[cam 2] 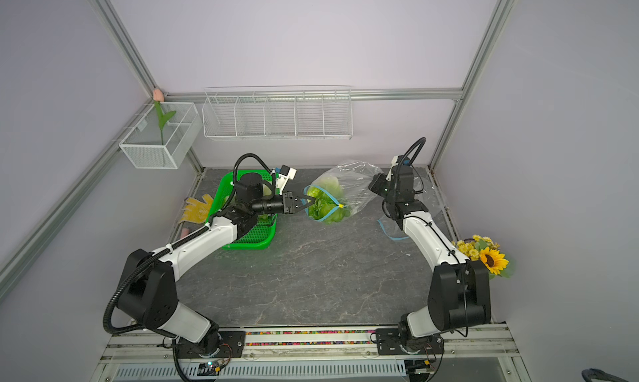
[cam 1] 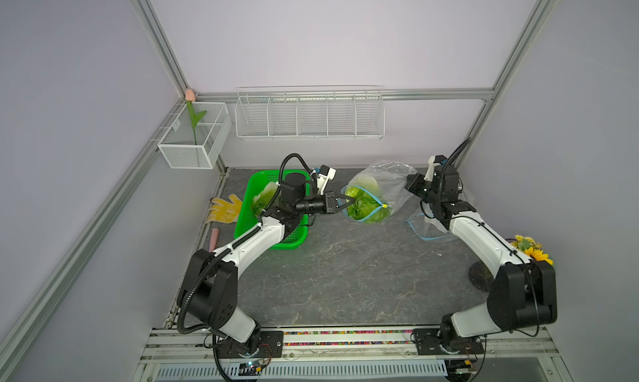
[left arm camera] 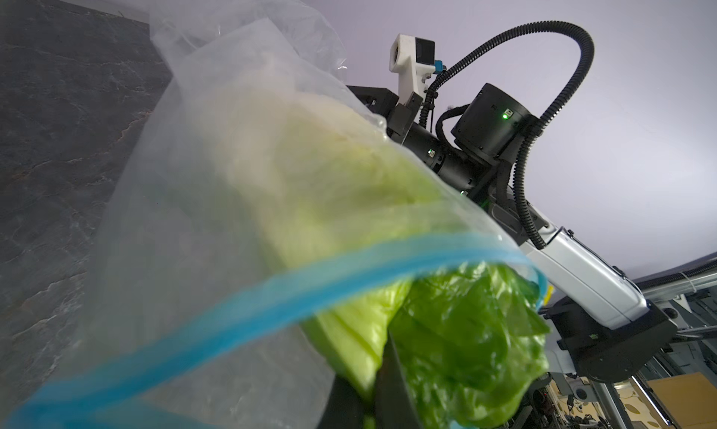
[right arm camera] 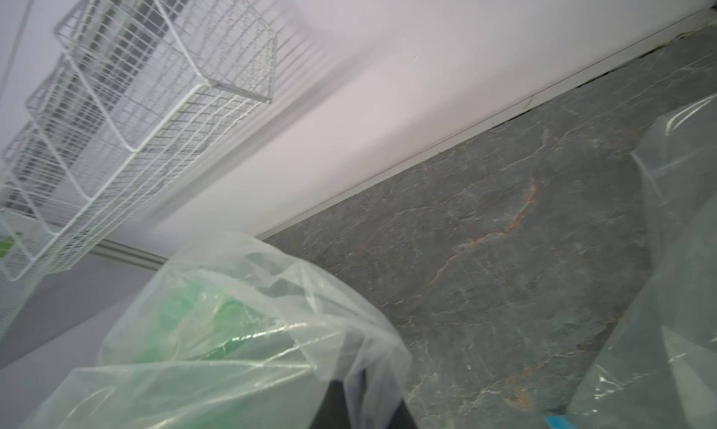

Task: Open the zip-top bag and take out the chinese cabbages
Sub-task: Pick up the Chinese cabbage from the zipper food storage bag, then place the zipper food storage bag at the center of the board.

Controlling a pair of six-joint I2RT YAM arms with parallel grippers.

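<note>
Pinches a cabbage (left arm camera: 465, 349) leaf with the left claw (cam 1: 350, 201), plain only from its wrist. Clamps the bag (right arm camera: 232, 330) with the right claw (cam 1: 409, 184).

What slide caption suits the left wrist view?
Left gripper closed on a chinese cabbage protruding from the open zip-top bag.

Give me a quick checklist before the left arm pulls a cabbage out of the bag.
1. Clear zip-top bag, blue zip rim open: ok.
2. Left gripper shut on the chinese cabbage at the mouth: ok.
3. Right gripper shut on the bag's far end: ok.
4. Whole head gripped, not just a leaf: cannot tell.
5. Green perforated plastic basket has room, one cabbage inside: ok.
</note>
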